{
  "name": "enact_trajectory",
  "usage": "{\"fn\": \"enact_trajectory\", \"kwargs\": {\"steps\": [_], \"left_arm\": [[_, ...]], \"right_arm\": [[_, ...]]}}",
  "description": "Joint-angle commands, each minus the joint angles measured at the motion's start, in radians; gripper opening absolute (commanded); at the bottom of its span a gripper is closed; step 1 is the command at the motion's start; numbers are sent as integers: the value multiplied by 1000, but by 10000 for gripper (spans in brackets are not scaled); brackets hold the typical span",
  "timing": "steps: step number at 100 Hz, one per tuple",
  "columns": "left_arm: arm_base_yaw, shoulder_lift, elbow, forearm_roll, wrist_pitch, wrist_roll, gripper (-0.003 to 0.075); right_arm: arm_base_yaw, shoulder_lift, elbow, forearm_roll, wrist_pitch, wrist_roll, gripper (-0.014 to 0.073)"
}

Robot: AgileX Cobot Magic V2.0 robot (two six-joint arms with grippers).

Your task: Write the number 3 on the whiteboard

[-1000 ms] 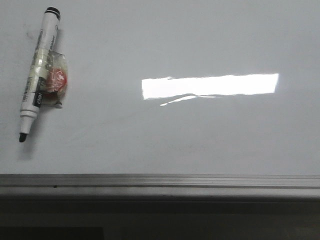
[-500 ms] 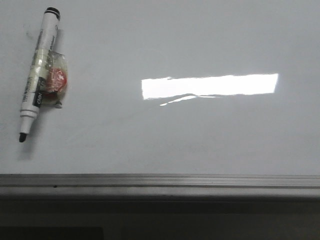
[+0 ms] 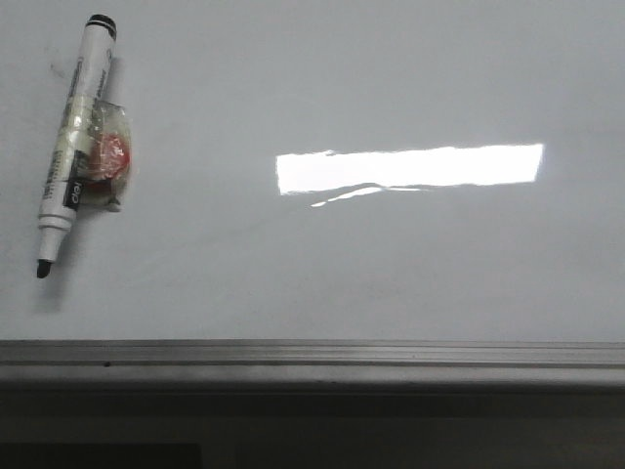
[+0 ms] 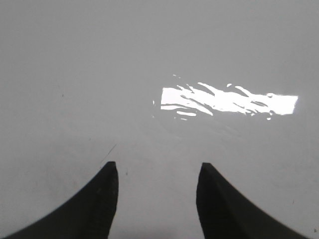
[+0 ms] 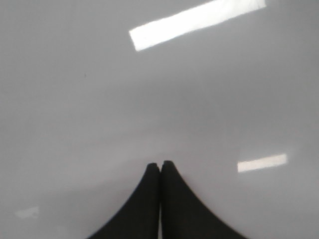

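Observation:
The whiteboard (image 3: 371, 274) is glossy white with a bright rectangular glare and a grey edge rail along its near side. No number 3 shows on it. A white marker (image 3: 70, 142) with a black tip lies uncapped at the far left, tip toward the rail, with a taped clear wrap holding something red (image 3: 107, 161) at its side. My left gripper (image 4: 157, 167) is open and empty over bare board (image 4: 99, 74). My right gripper (image 5: 160, 164) is shut and empty over bare board (image 5: 75, 124). Neither gripper shows in the front view.
The grey metal rail (image 3: 312, 354) runs along the board's near edge, with a dark drop below it. Faint smudges mark the board near the marker.

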Motion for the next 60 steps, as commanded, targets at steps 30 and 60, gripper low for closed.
{"fn": "enact_trajectory", "kwargs": {"steps": [30,60], "left_arm": [[-409,265,-141,138,-108,1,348],[-701,476,-148,-60,-180,-1,349]], "right_arm": [[0,19,-37,45,-77,-5,-54],[0,19,-37,45,-77,-5,-54]]}}
